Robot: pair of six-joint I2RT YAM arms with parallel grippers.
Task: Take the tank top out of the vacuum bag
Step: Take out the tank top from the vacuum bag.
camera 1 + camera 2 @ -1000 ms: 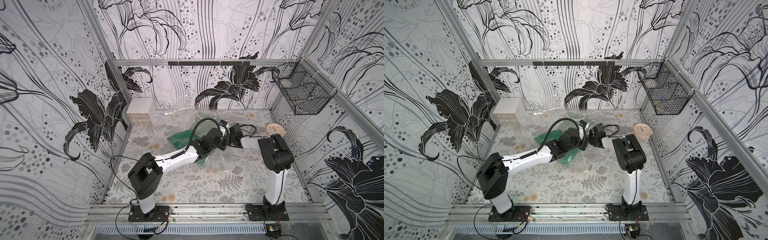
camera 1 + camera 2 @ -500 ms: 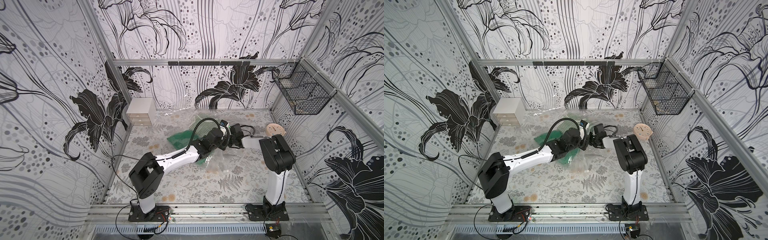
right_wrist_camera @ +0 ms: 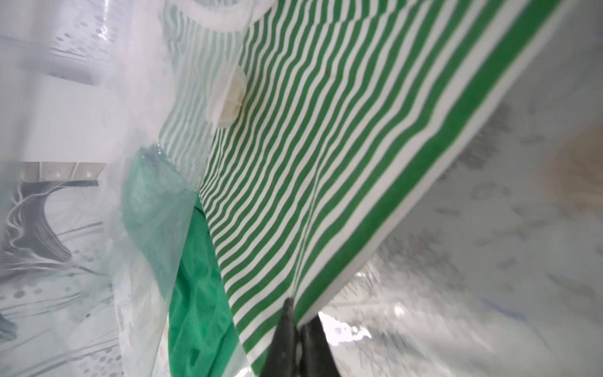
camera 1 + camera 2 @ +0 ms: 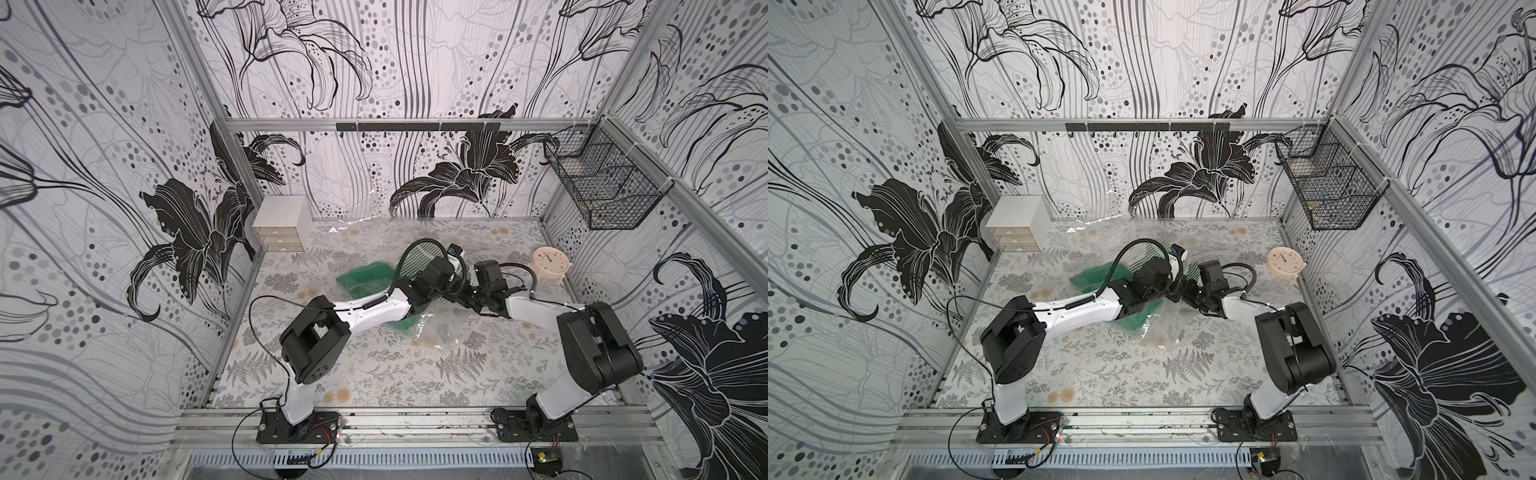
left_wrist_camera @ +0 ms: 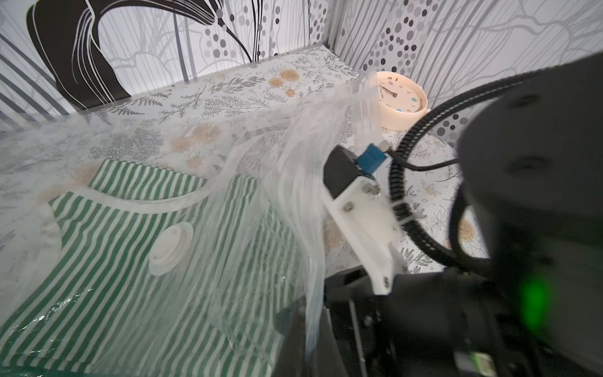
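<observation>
Right gripper (image 3: 295,321), shut within the last second on the hem of the green-and-white striped sleeveless tank top (image 3: 326,147), still inside the clear crinkly plastic vacuum bag (image 5: 277,147) at the back middle of the fern-printed surface (image 4: 374,374); withdrawal is judged ready. Bag film is pinched by the left gripper (image 5: 310,342). Lily-papered walls (image 4: 415,62) enclose the cell.

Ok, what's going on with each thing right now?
tank top: inside the vacuum bag, hem pinched
vacuum bag: open, top layer lifted
left end effector: shut on the vacuum bag
right end effector: shut on the tank top
green shirt: inside the vacuum bag
drawer box: drawers closed
</observation>
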